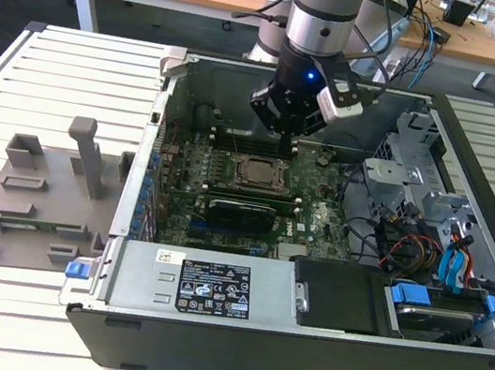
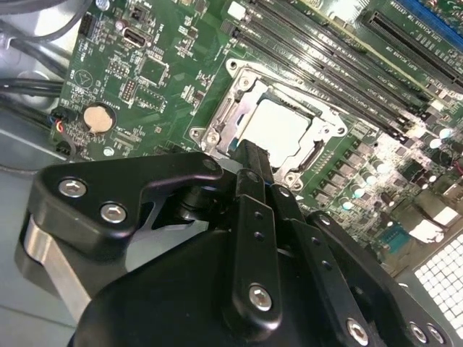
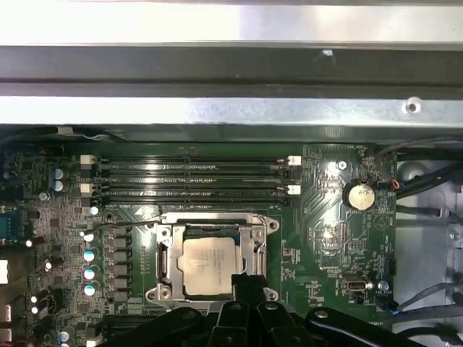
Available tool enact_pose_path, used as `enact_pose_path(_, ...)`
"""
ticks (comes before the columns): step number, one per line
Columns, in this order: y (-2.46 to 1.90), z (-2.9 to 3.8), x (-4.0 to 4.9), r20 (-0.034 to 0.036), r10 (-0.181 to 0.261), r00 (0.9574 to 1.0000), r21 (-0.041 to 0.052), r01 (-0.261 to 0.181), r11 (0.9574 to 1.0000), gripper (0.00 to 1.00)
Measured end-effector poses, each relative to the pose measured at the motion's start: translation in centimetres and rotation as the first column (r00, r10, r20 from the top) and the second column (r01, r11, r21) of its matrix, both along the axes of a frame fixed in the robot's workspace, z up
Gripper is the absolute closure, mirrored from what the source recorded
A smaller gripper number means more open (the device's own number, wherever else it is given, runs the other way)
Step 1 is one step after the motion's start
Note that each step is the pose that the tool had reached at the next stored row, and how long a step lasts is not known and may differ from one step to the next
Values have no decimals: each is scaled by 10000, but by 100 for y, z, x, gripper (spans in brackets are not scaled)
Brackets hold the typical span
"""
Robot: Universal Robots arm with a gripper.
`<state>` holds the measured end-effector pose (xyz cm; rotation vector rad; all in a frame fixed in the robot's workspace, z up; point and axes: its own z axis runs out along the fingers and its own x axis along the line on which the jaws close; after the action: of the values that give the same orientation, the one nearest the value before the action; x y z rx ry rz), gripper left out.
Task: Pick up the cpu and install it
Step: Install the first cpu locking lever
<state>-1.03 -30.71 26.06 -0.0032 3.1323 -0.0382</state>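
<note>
The cpu (image 1: 254,172) lies flat in its metal-framed socket on the green motherboard (image 1: 313,217) inside the open computer case. Its silvery top shows in both wrist views (image 2: 278,130) (image 3: 210,266). My gripper (image 1: 289,133) hangs just above the socket, over the board's far side. In both wrist views its black fingers come together in one narrow tip (image 2: 249,152) (image 3: 244,280) at the chip's edge, shut with nothing between them. I cannot tell whether the tip touches the chip.
A black graphics card (image 1: 241,211) sits just in front of the socket. Empty memory slots (image 3: 188,181) run behind it. Drive cages and cables (image 1: 409,241) crowd the exterior view's right. A grey plastic tray (image 1: 36,197) lies on the slatted table at the exterior view's left.
</note>
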Motion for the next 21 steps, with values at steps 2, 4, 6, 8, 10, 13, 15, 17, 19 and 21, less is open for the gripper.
enact_pose_path(2, -1, 0, 0, 0, 25, 10000, -7, -25, 10000, 89)
enact_pose_path(4, 0, 0, -1, 0, 27, 10000, -6, -27, 10000, 89)
enact_pose_path(6, 0, -1, -51, 1, 27, 10000, -5, -27, 10000, 89)
enact_pose_path(8, 0, 0, -128, 1, 28, 10000, -6, -28, 10000, 89)
enact_pose_path(10, 0, 0, -188, 1, 26, 10000, -6, -26, 10000, 89)
enact_pose_path(13, 0, 0, -259, 0, 27, 10000, -6, -27, 10000, 89)
enact_pose_path(15, 0, 0, -309, 1, 27, 10000, -6, -27, 10000, 89)
enact_pose_path(17, 0, 0, -339, 0, 27, 10000, -6, -27, 10000, 89)
enact_pose_path(19, 0, 0, -371, 1, 27, 10000, -6, -27, 10000, 89)
enact_pose_path(21, 0, 0, -395, 1, 27, 10000, -6, -27, 10000, 89)
